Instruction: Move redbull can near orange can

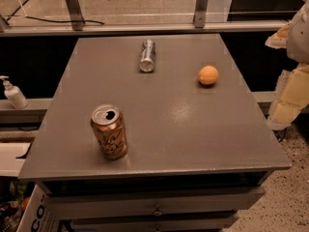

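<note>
The redbull can [147,56], slim and silver-grey, lies on its side at the far middle of the grey table [193,129]. The orange can [109,132], wider and orange-gold with an opened silver top, stands upright near the table's front left corner, well apart from the redbull can. My gripper [292,42] is at the right edge of the view, beyond the table's right side, partly cut off. It is far from both cans and holds nothing that I can see.
A small round orange fruit [208,75] lies on the table to the right of the redbull can. A white pump bottle [13,94] stands on a ledge to the left. A railing [145,27] runs behind the table. Drawers [154,204] are below the table's front edge.
</note>
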